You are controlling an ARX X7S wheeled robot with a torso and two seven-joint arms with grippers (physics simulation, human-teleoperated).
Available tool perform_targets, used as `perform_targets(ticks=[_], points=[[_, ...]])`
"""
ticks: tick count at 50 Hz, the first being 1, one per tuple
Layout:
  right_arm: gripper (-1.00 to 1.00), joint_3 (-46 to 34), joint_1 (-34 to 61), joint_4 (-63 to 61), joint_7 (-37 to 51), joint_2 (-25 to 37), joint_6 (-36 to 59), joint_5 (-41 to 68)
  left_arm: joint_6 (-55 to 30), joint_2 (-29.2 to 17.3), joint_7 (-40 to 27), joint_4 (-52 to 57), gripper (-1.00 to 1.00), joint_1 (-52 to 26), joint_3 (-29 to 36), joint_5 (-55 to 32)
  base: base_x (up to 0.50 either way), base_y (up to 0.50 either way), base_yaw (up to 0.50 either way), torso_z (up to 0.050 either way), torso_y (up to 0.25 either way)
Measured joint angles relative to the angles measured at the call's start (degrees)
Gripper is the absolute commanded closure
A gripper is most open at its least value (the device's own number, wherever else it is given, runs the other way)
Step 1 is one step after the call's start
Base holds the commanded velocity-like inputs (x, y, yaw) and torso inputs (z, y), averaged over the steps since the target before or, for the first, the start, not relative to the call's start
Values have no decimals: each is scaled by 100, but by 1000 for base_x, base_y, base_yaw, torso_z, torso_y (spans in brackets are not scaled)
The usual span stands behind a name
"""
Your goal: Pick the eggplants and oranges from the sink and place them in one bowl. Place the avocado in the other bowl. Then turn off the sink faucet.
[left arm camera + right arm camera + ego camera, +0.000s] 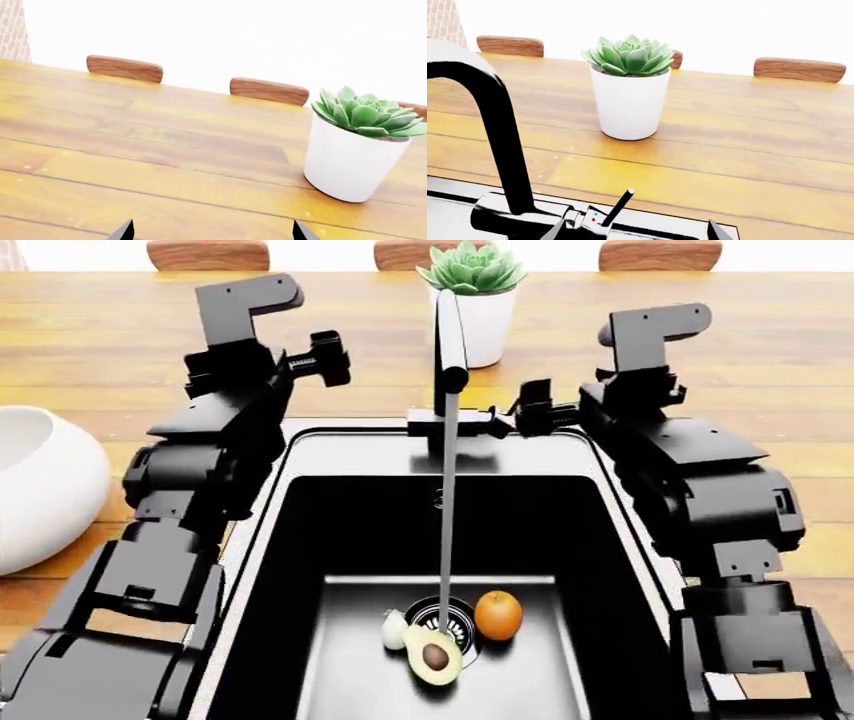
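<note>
So the whole thing sits on a big wooden countertop (pixel 107 350), warm honey-coloured planks with darker streaks running across. Along the far edge you can see the tops of a few brown wooden chair backs (pixel 125 68), and behind those it's just a blown-out white background, plus a sliver of brick wall (pixel 13 30) off in one corner of the wrist views.

The sink (pixel 274 570) is cut into the counter right in front of the robot, steel rim, dark walls, grey floor. Down by the drain (pixel 441 615) there's an orange (pixel 498 615), the halved avocado (pixel 434 654) pit-up just beside it, and a small pale thing (pixel 394 630) I can't make out. The black sink faucet (pixel 449 350) stands at the back rim and water is running straight down into the drain.

A white pot with a green succulent (pixel 474 300) stands just behind the faucet. The large white bowl (pixel 47 490) sits on the counter to the left, partly out of frame.

Left gripper (pixel 320 355) hangs over the counter left of the faucet, fingers spread wide, holding nothing. Right gripper (pixel 534 405) is just beside the faucet base near the lever, also spread and empty.
</note>
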Motion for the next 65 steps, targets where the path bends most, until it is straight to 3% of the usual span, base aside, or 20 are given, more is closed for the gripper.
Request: perform_targets(ticks=[8,14,20,26,41,65], points=[[-100,-40,-595,-2452,-127,651,2203,889,-1609,-1157,594,3130,-100,1006,320,-860,0,0,0,0,0],[-100,-88,-893,-3818,905,1381,3259,2973,-2291,-2207,1427,5075,-100,1544,863,-1158,0,0,0,0,0],[-100,-161,-972,-4587,2161,2005,3771,4919,-2525,-3023,2257,6332,-100,1802,1506,-1028,0,0,0,0,0],[-100,-285,-949,-5012,2944,2371,3994,6016,-2578,-3471,2888,6965,-100,1858,2147,-649,0,0,0,0,0],[-100,-607,-857,-5437,3636,2753,4066,6873,-2584,-3619,3760,6995,-100,1626,3401,355,0,0,0,0,0],[-100,-1191,-953,-5502,3123,2838,3613,6193,-1939,-3125,4120,5857,-100,1729,4643,1442,0,0,0,0,0]])
